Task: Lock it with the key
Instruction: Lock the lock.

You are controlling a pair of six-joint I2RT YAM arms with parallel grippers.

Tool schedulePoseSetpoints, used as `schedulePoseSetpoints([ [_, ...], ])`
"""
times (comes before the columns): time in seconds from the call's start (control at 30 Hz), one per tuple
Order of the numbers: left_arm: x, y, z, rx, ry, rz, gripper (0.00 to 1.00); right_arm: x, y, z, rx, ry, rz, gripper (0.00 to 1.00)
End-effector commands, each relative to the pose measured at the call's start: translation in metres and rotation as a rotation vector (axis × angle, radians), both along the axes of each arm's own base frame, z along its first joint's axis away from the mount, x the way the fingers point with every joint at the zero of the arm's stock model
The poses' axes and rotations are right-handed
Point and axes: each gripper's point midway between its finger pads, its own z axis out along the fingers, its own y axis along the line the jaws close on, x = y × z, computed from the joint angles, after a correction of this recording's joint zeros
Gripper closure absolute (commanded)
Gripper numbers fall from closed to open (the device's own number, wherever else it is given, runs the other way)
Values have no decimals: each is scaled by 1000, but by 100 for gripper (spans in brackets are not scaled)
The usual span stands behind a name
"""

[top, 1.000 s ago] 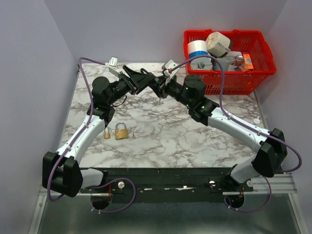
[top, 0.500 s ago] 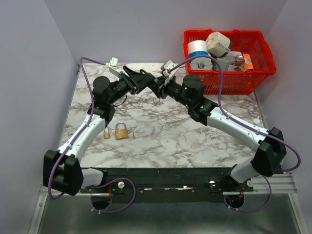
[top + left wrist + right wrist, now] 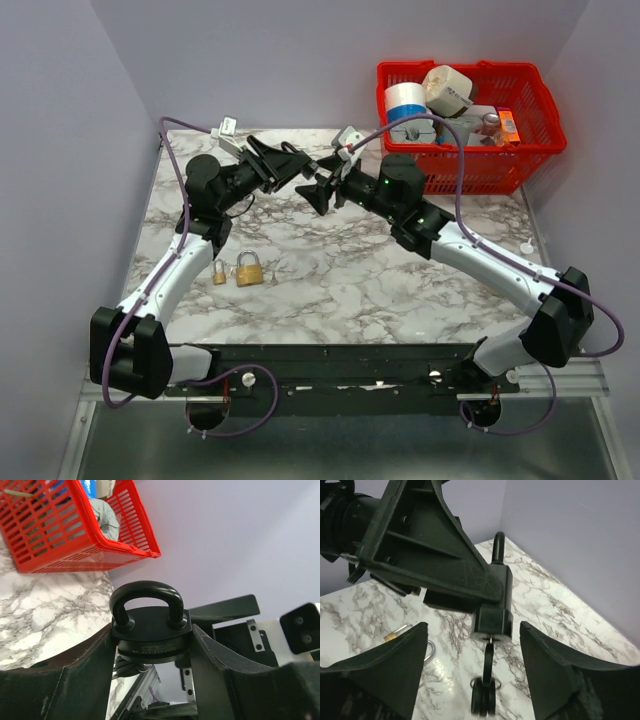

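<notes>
A black padlock [image 3: 150, 632] is clamped between my left gripper's [image 3: 151, 630] fingers, held above the table. Both legs of its shackle [image 3: 146, 592] sit in the body. From the right wrist view the same padlock [image 3: 492, 610] shows its underside. The key [image 3: 488, 667] is stuck in it, and the rest of the bunch [image 3: 484, 700] dangles from the ring. My right gripper [image 3: 472, 627] stands open, with one finger on each side of the key and touching nothing. In the top view the two grippers [image 3: 290, 165] [image 3: 316, 190] face each other at the back of the table.
Two brass padlocks [image 3: 249, 270] [image 3: 219, 273] lie on the marble table [image 3: 350, 270] near the left arm. A red basket [image 3: 480, 172] full of odds and ends stands at the back right, close behind the right arm. Purple walls close in on both sides.
My right gripper has opened, let go of the key and drawn back a little. The key stays in the padlock. The left arm shifted slightly left with the padlock.
</notes>
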Motion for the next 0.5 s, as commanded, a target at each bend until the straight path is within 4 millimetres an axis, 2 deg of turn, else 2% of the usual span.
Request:
schedulePoseSetpoints([
  [0.0,-11,12,33,-13,-128,-11,100,-23,-22,11,-3,9,71,18],
  [0.03,-12,14,35,-14,-138,-11,100,-26,-25,4,-18,21,76,18],
  [0.17,-18,14,38,-12,-157,-28,100,-33,-40,1,-51,-5,78,27],
  [0.2,-19,14,38,-12,-155,-30,100,-34,-42,-1,-60,0,83,32],
  [0.47,-21,14,33,-9,-134,-30,100,-29,-36,5,-86,-35,103,38],
])
